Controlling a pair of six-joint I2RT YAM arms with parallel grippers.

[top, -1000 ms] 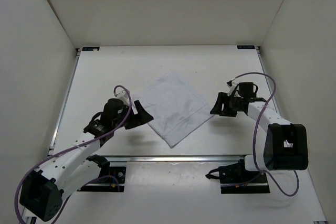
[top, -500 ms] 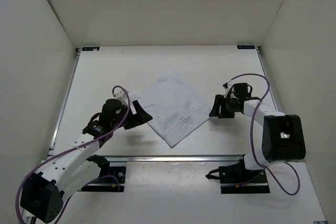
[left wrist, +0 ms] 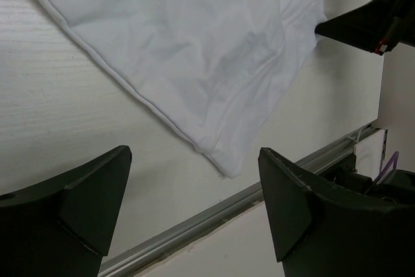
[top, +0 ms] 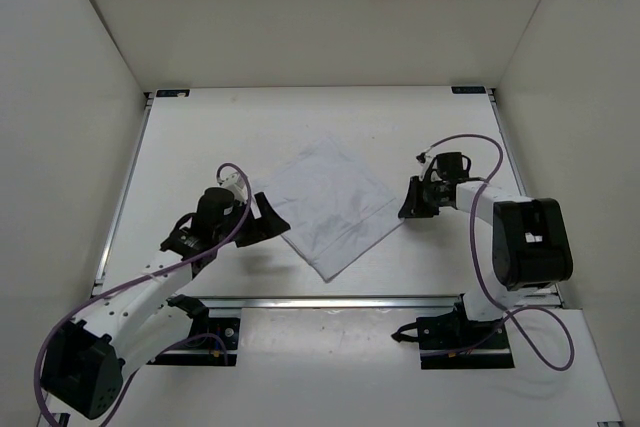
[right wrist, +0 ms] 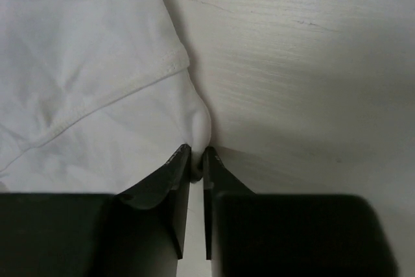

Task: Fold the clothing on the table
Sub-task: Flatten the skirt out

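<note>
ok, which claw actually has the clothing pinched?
The right claw: its jaws are shut on a corner of the clothing. The left claw is wide open over the table, gripping nothing.

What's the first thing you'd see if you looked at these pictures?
A white cloth lies flat like a diamond in the middle of the white table. At its right corner, the right arm's fingers are pinched shut on a little bit of the cloth. On the other side, the left arm's fingers are spread wide open near the cloth's left edge, holding nothing.
</note>
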